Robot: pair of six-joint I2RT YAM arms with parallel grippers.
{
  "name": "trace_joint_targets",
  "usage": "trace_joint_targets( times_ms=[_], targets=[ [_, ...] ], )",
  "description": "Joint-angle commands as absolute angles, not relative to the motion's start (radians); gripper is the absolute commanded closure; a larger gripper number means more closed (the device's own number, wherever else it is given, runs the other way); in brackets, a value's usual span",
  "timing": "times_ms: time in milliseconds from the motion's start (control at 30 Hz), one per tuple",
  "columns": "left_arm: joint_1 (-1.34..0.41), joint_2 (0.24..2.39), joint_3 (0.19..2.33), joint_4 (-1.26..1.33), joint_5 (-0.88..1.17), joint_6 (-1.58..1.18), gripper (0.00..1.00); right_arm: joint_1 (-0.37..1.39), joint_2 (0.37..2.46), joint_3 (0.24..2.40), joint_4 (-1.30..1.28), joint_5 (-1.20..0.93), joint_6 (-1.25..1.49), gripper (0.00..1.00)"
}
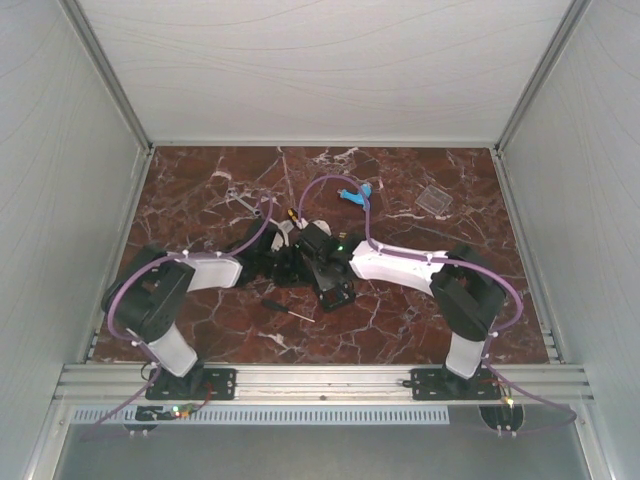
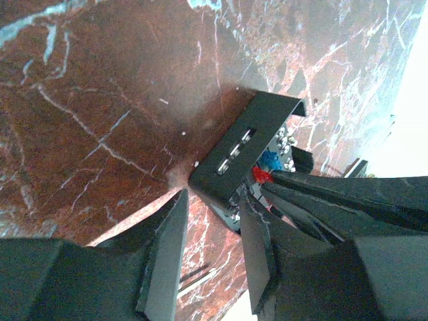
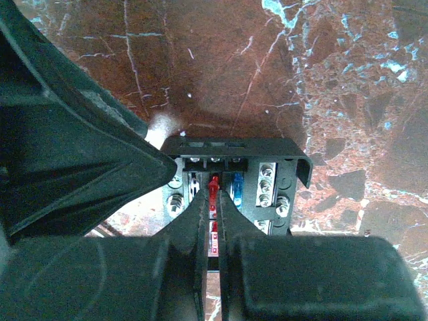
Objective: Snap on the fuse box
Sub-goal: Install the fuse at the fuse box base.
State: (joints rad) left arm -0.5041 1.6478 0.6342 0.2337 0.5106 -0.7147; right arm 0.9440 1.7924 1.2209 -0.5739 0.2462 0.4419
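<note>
Where the fuse box [image 3: 231, 146] is: in the middle of the red marble table [image 1: 200, 200], right between the two grippers, with no lid on it.
Which way it faces: its open side, with the little fuses, points at the right gripper [image 3: 212, 200].
Right gripper: fingers pressed tight together, tips at the red fuse [image 3: 214, 182], next to the blue fuse [image 3: 237, 187]. I cannot tell if it pinches it.
Left gripper [image 2: 212, 197]: about a third open, one finger on each side of the box's near corner. It does not look like a firm hold.
Clear cover [image 1: 435, 198]: flat on the table, well apart from the box, off to the far right.
Nearer arm: the right one, I think, since the cover lies on its side.
Next move: I think one gripper must fetch the cover while the other steadies the box.
Other things: a light-blue piece [image 1: 358, 193] lies past the grippers, and a screwdriver [image 1: 288, 309] lies closer to the arm bases.
</note>
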Motion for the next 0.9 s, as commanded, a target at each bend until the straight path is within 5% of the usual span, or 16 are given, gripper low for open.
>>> trace_joint_targets(
  times_ms=[0, 867],
  targets=[
    [-0.501, 1.671, 0.696, 0.261, 0.519, -0.709, 0.64, 0.908, 1.808, 1.23, -0.588, 0.175, 0.457, 1.0],
    [-0.509, 1.737, 0.654, 0.268, 0.587, -0.677, 0.8, 0.803, 1.969, 1.209, -0.649, 0.115, 0.391, 1.0]
  ],
)
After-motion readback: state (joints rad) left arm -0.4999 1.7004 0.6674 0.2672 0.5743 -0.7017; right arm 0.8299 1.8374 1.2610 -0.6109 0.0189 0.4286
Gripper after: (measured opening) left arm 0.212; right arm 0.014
